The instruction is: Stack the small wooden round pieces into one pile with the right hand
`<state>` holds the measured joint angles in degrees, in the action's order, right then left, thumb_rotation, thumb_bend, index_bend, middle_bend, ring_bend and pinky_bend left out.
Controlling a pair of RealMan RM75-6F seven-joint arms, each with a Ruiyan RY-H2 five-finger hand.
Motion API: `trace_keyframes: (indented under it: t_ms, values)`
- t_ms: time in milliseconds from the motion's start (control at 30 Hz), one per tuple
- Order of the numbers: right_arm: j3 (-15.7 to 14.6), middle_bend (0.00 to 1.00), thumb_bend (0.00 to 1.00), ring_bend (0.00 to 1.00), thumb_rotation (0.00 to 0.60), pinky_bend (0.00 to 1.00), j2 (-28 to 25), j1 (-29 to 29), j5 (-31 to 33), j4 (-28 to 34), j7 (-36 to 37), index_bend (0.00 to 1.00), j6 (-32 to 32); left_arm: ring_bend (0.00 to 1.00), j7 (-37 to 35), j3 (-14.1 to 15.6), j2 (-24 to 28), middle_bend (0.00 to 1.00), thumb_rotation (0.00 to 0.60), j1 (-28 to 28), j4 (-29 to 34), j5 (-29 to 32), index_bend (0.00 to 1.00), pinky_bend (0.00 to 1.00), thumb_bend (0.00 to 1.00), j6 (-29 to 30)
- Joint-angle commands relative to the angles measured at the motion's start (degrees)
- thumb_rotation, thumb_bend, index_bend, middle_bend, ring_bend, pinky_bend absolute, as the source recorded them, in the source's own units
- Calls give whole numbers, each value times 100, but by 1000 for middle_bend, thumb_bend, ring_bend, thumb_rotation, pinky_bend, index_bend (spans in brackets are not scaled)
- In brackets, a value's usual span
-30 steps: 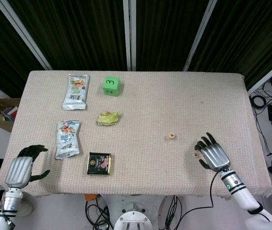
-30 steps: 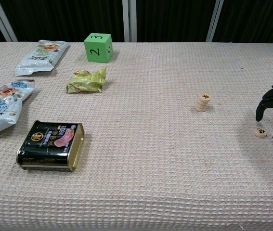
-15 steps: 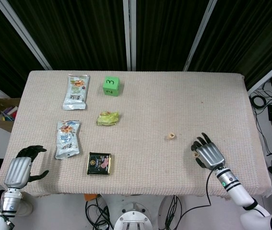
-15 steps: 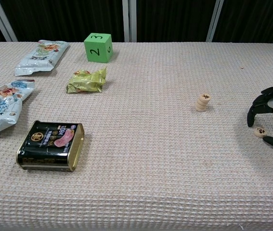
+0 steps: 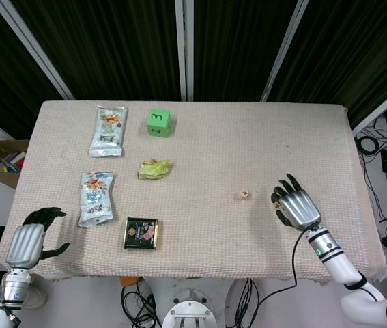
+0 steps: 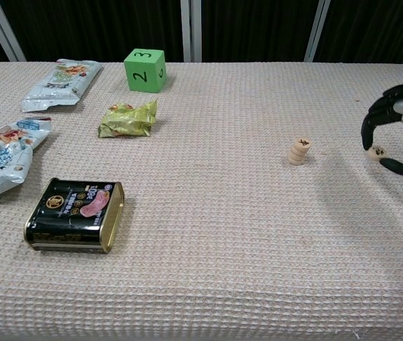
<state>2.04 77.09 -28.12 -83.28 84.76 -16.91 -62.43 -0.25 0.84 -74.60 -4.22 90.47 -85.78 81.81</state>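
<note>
Now pinching round wooden piece (image 6: pixel 377 151) between fingertips (image 6: pixel 369 144) of right hand (image 6: pixel 397 128), lifted clear of table (image 6: pixel 208 234). Stack of wooden pieces (image 6: pixel 299 151) upright just left of that hand. Left hand (image 5: pixel 29 240) far beyond stack at table's near-left edge, fingers apart, holding nothing.

Bare cloth lies between the right hand (image 6: pixel 394 131) and the pile of round pieces (image 6: pixel 299 151), nothing standing in that gap. The tin (image 6: pixel 76 214), crumpled green wrapper (image 6: pixel 129 119), green cube (image 6: pixel 145 69) and snack packets (image 6: pixel 62 84) all sit well apart on the left half. Left hand (image 5: pixel 32 238) hangs at the table's near left corner.
</note>
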Motion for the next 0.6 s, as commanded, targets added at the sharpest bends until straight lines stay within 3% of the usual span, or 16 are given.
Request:
trace_keyframes:
  t_ms: [33, 167, 600]
  values:
    - [268, 279, 392, 85, 600, 69, -62, -297, 209, 139, -260, 483, 294, 156, 5, -5, -3, 211, 600, 0, 5, 6, 296, 192, 146, 2]
    - [478, 222, 392, 2, 600, 2, 86, -653, 479, 119, -590, 486, 709, 156, 1, 0, 2, 211, 600, 11, 8, 37, 296, 192, 146, -9]
    - [525, 183, 393, 0, 600, 0, 673, -1110, 752, -334, -835, 491, 1119, 156, -114, -4, -27, 211, 600, 21, -116, 126, 296, 192, 146, -83]
